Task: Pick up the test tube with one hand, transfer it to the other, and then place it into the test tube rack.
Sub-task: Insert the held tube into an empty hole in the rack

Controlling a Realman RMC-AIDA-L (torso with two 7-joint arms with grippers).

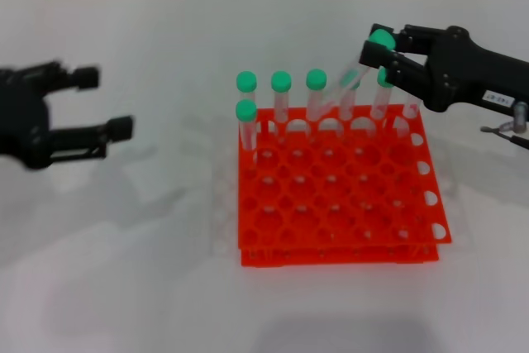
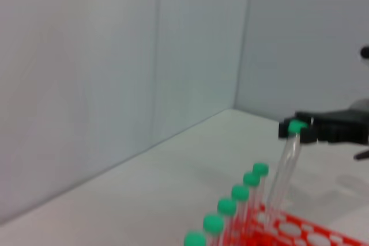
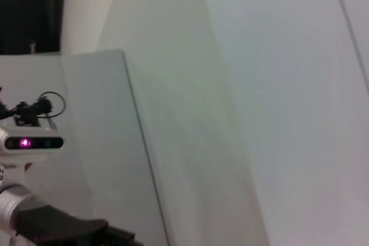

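**Operator:** From the head camera I have the right gripper, the one with the small white label, up over the far right part of the test tube rack. Its fingers are clamped on the green cap of the test tube.

**Observer:** Where exactly is the tube sitting?

**Operator:** It's tilted, cap high and leaning toward the right, lower end down at the rack's back row, between the capped tubes there. I can't tell whether the tip is inside a hole or just above one. The left wrist camera shows the same thing from the side: the test tube slanting down from the right gripper toward the rack's edge.

**Observer:** And the left arm?

**Operator:** The left gripper hovers over the bare white tabletop, well apart from the rack, fingers spread wide with nothing between them.

**Observer:** What else is in the rack?

**Operator:** The other tubes stand upright, all green-capped: several along the back row and one a row nearer at the left corner. The right wrist camera shows only walls and part of the robot body.
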